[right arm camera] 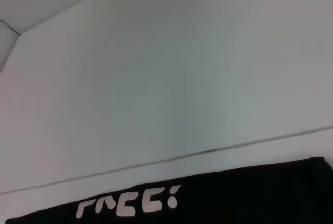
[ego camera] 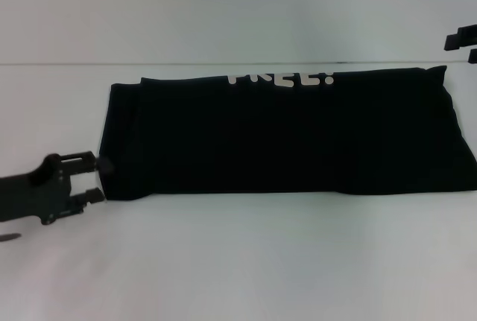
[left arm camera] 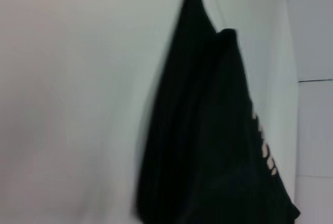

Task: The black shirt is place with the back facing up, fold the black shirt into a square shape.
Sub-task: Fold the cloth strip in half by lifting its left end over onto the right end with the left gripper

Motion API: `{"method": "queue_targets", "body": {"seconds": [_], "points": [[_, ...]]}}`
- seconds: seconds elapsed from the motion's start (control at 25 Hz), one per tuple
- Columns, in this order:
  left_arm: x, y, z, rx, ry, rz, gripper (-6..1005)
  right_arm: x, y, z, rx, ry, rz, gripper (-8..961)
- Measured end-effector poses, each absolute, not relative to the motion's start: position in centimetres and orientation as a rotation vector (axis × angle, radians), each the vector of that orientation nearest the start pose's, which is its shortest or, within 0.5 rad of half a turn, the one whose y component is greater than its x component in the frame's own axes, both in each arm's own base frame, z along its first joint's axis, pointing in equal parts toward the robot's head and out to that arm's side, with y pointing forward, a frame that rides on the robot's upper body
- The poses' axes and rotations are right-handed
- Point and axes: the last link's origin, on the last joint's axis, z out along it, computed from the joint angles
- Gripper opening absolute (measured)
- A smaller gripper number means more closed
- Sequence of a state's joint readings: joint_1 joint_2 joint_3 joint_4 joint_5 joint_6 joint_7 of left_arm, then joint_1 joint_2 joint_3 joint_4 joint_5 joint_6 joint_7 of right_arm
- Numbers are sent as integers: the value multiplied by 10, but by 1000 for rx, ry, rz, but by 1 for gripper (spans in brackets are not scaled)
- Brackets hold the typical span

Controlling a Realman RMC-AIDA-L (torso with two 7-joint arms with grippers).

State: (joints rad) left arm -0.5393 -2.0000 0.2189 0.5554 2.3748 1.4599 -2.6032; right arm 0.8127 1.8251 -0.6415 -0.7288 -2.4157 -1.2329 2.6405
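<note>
The black shirt (ego camera: 287, 135) lies on the white table, folded into a long band running left to right. Part of its white lettering (ego camera: 279, 79) shows along the far edge. My left gripper (ego camera: 100, 179) is at the shirt's left end, low over the table, open, with its upper fingertip above the cloth edge and nothing held. My right gripper (ego camera: 463, 45) is raised at the far right, past the shirt's far right corner, its fingers apart and empty. The shirt also shows in the left wrist view (left arm camera: 208, 141) and in the right wrist view (right arm camera: 234, 198), with the lettering (right arm camera: 127, 203).
The white table (ego camera: 238, 261) extends in front of the shirt and to its left. The pale surface continues beyond a seam behind the shirt. The shirt's right end reaches the edge of the head view.
</note>
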Motion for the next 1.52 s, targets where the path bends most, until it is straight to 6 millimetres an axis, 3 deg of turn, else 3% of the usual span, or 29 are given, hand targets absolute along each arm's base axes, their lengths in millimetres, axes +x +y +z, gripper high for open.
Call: {"method": "queue_targets", "body": {"seconds": [0.36, 1.2, 1.52], "points": [[-343, 333, 13, 1733, 2713, 899, 636, 248, 458, 129, -1943, 1599, 400, 615], [-345, 338, 0, 1637, 2798, 903, 637, 254, 458, 131, -1915, 1605, 409, 615], [-328, 354, -17, 1658, 2778, 902, 636, 253, 458, 130, -1917, 1605, 414, 614]]}}
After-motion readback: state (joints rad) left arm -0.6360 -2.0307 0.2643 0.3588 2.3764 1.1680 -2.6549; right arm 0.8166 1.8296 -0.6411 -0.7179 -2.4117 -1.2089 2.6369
